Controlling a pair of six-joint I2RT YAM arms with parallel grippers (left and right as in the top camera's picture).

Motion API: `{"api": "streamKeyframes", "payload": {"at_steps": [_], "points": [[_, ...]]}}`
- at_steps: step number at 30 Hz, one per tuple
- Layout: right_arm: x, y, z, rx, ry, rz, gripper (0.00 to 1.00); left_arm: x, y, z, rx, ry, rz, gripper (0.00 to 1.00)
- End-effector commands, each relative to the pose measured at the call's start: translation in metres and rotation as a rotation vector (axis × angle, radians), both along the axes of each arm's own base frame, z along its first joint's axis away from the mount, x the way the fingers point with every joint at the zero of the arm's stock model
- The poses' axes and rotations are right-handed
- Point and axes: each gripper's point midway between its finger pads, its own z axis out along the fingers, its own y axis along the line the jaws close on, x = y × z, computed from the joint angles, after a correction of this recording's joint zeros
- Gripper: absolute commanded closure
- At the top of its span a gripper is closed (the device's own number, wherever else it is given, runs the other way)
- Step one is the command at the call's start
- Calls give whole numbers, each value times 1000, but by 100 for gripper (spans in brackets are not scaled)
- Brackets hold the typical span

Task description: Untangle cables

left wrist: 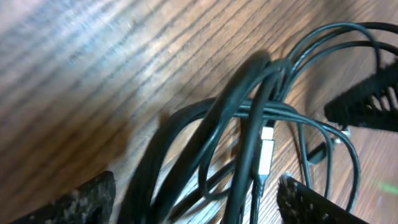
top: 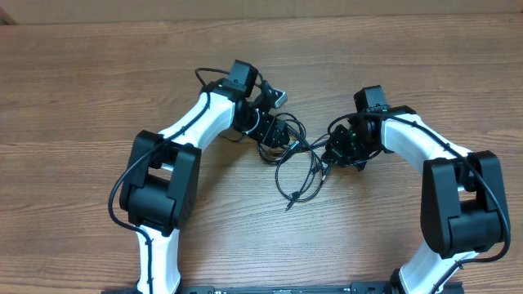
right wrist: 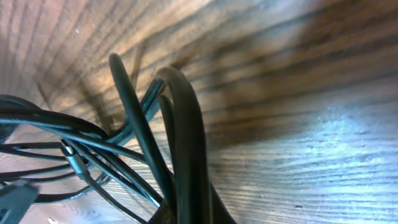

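Overhead: wood table [top: 98,73]; cables [top: 298,171] lie tangled at centre, between the two arms. Left gripper [left wrist: 198,198] has its fingers spread wide, straddling the loops. Right gripper [top: 333,152] is pinched tight at the cables. A silvery plug [left wrist: 266,155] sits among them.

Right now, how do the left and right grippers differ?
The left gripper has its fingers wide apart; the right gripper has them shut. The left straddles the cables without pinching; the right clamps at most one thin cable. Both sit low over the same tangle on the wooden table.
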Motion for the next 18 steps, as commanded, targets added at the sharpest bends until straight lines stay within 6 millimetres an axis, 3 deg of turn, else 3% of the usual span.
{"api": "streamKeyframes", "payload": {"at_steps": [1, 4, 8, 11, 16, 18], "points": [[-2, 10, -1, 1, -4, 42, 96, -3, 2, -23, 71, 33, 50, 20], [-5, 17, -1, -1, -14, 82, 96, -6, 0, -30, 79, 42, 44, 31], [-5, 14, -3, -34, -18, 85, 91, -7, -1, -31, 81, 45, 41, 67], [-7, 11, -5, -54, -13, 84, 91, -7, -1, -32, 81, 46, 41, 71], [-11, 12, -6, -56, 2, 90, 94, -7, -1, -31, 81, 45, 41, 65], [-14, 15, -6, -56, 4, 105, 96, -7, -2, -31, 77, 47, 40, 72]]}}
